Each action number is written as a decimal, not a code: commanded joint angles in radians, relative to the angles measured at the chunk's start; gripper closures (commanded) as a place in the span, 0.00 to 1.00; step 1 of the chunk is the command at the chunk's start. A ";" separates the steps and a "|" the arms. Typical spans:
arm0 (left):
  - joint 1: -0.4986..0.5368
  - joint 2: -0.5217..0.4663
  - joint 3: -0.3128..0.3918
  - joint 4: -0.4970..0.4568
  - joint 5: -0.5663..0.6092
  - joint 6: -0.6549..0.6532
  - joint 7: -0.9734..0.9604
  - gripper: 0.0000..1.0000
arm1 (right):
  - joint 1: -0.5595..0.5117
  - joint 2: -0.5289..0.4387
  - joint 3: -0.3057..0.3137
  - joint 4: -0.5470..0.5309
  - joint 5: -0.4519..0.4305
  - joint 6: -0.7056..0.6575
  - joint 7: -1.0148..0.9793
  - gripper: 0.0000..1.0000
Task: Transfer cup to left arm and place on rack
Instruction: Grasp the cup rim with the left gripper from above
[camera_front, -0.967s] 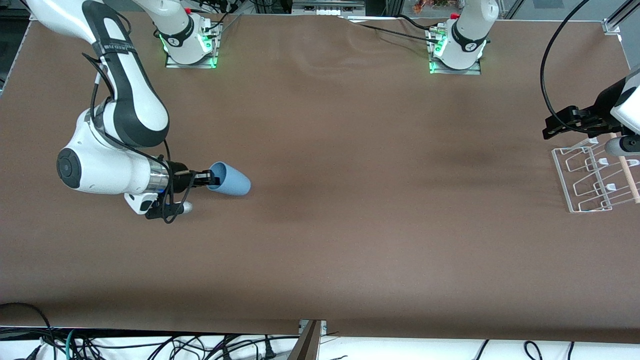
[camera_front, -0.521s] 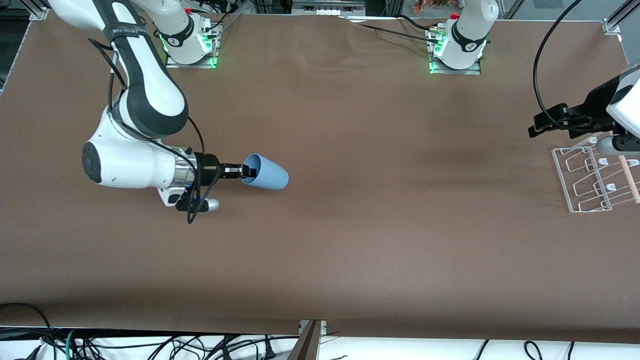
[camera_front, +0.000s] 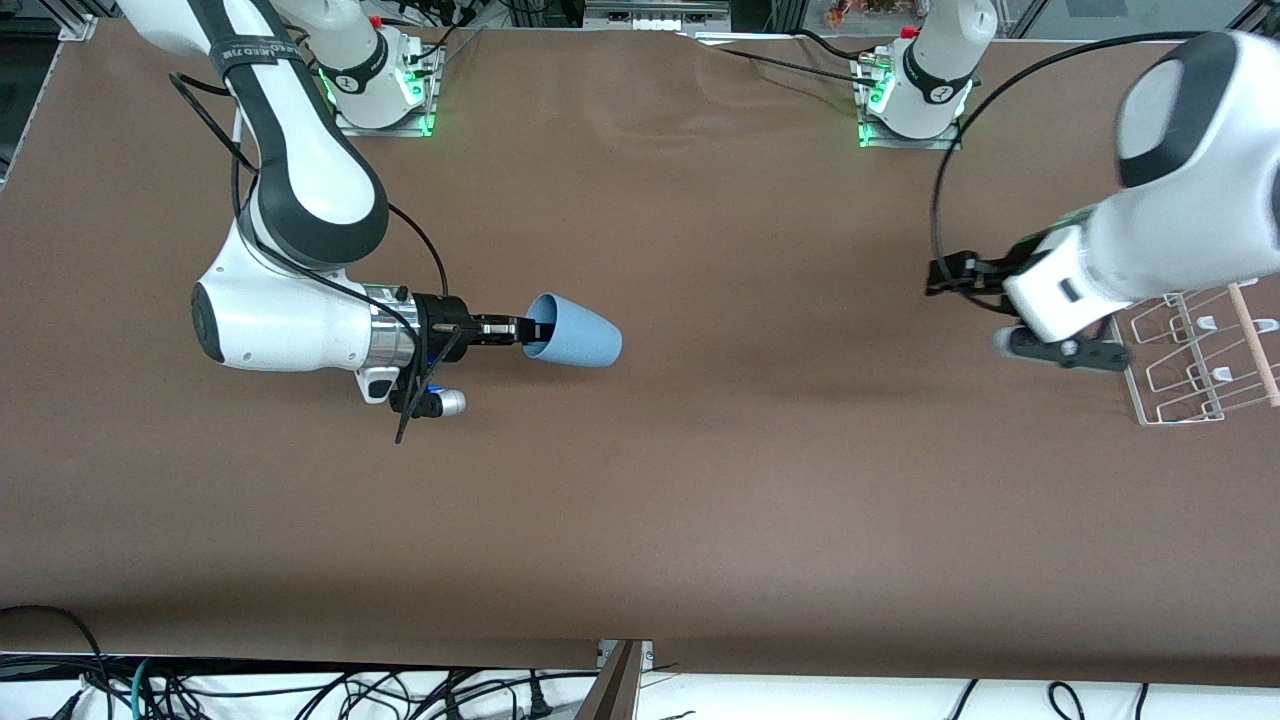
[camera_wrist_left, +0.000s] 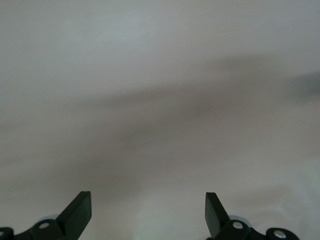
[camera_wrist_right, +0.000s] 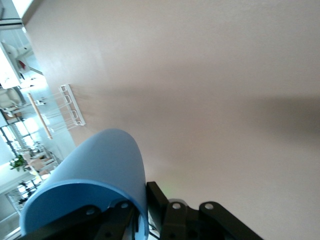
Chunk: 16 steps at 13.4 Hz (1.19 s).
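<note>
The light-blue cup (camera_front: 575, 331) hangs on its side above the table, mouth toward my right gripper (camera_front: 528, 331). That gripper is shut on the cup's rim, one finger inside and one outside, as the right wrist view shows at the cup (camera_wrist_right: 95, 175) and the right gripper (camera_wrist_right: 142, 210). My left gripper (camera_front: 945, 275) is open and holds nothing, over bare table between the middle and the rack (camera_front: 1190, 355). In the left wrist view the left gripper (camera_wrist_left: 147, 212) has only blurred tabletop between its fingers (camera_wrist_left: 80, 212). The rack (camera_wrist_right: 67, 110) also shows small in the right wrist view.
The rack stands at the left arm's end of the table, with a pale wooden dowel (camera_front: 1255, 340) along one side. Both arm bases (camera_front: 375, 90) (camera_front: 915, 100) stand on the brown table's edge farthest from the camera. Cables (camera_front: 300, 690) hang below the near edge.
The right arm has carried the cup toward the table's middle. The left arm has swung away from over the rack toward the middle, its gripper still open.
</note>
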 joint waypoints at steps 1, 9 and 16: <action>-0.091 0.000 -0.026 -0.012 -0.012 0.086 0.039 0.00 | 0.073 0.042 -0.001 0.027 0.065 0.079 0.016 1.00; -0.310 0.094 -0.027 -0.071 -0.010 0.422 0.273 0.00 | 0.203 0.082 -0.001 0.047 0.102 0.202 0.025 1.00; -0.268 0.065 -0.027 -0.128 -0.002 0.438 0.605 0.00 | 0.210 0.074 0.013 0.079 0.105 0.194 0.090 1.00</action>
